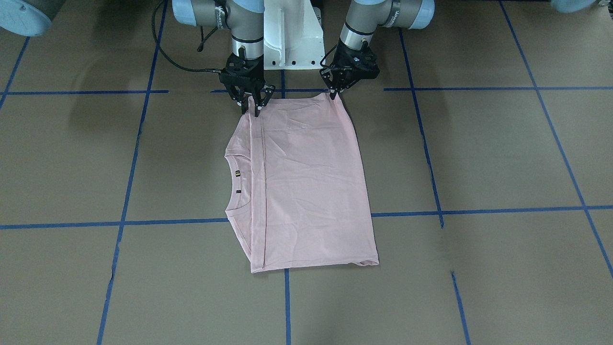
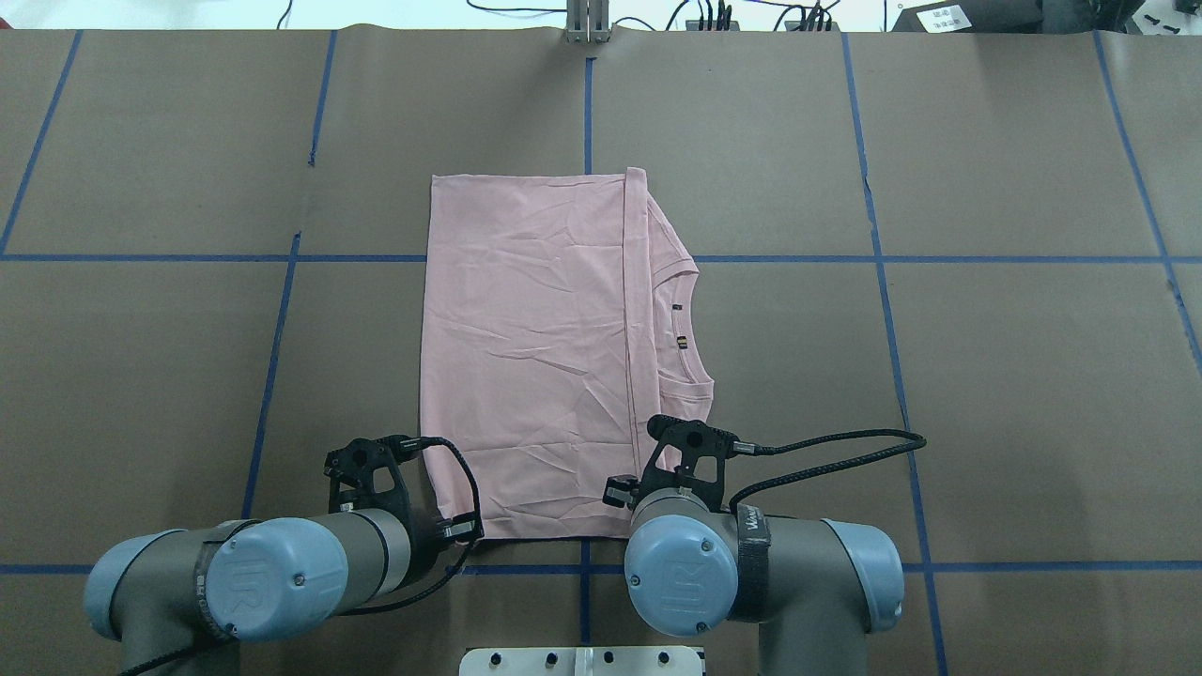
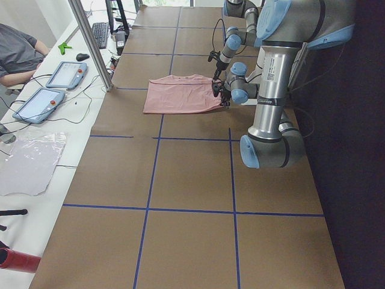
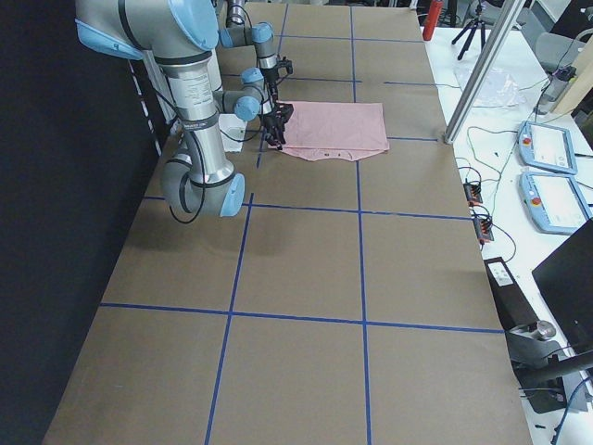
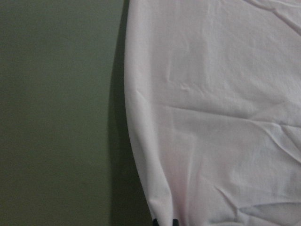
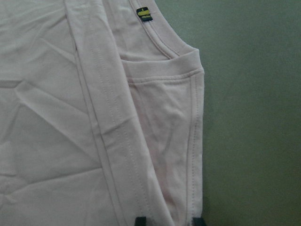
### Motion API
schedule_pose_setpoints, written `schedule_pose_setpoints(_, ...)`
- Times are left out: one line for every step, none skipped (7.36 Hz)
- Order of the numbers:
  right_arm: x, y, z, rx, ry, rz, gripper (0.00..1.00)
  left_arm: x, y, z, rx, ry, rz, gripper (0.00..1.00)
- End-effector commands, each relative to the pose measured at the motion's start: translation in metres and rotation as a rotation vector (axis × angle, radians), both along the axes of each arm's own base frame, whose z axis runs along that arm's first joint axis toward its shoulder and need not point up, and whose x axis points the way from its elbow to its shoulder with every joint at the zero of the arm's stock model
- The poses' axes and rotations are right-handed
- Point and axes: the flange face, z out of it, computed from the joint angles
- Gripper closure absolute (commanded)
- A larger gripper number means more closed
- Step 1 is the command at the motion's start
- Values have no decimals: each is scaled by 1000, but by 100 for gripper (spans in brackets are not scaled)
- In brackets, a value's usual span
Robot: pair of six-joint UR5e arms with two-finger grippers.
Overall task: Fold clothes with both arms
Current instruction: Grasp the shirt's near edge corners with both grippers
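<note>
The pale pink T-shirt point(image 1: 306, 182) lies folded flat on the brown table, its print hidden and its ribbed collar point(image 1: 234, 177) pointing to my right side. It also shows in the overhead view point(image 2: 526, 357). My left gripper point(image 1: 334, 95) is shut on the shirt's near corner, which is pulled into a small peak; its tips pinch the cloth in the left wrist view point(image 5: 165, 222). My right gripper point(image 1: 252, 106) stands at the near shoulder edge with its fingers apart, straddling the hem in the right wrist view point(image 6: 169, 221).
The white pedestal base point(image 1: 292, 43) stands just behind both grippers. Blue tape lines point(image 1: 431, 167) mark a grid on the table. A black cable point(image 2: 826, 460) loops out from my right wrist. An operator point(image 3: 18, 54) and tablets point(image 3: 63, 73) are beyond the far edge.
</note>
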Motion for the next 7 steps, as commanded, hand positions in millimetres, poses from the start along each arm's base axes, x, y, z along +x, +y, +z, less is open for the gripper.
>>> schedule_pose_setpoints(-1, 0, 1, 0, 2, 1, 80, 0, 0, -1, 1, 1, 1, 100)
schedule_pose_setpoints(0, -1, 1, 6, 4, 6, 100, 0, 0, -1, 0, 2, 0, 100)
schedule_pose_setpoints(-1, 1, 6, 10, 14, -1, 100, 0, 0, -1, 1, 1, 1, 100)
schedule_pose_setpoints(0, 1, 3, 12, 10, -1, 100, 0, 0, 0, 0, 0, 0, 100)
schedule_pose_setpoints(1, 0, 2, 22, 13, 2, 100, 0, 0, -1, 1, 1, 1, 100)
schedule_pose_setpoints(4, 0, -2, 26, 6, 2, 100, -2, 0, -4, 3, 9, 1, 100)
schedule_pose_setpoints(19, -1, -12, 30, -22, 3, 100, -16, -1, -21, 23, 41, 7, 100)
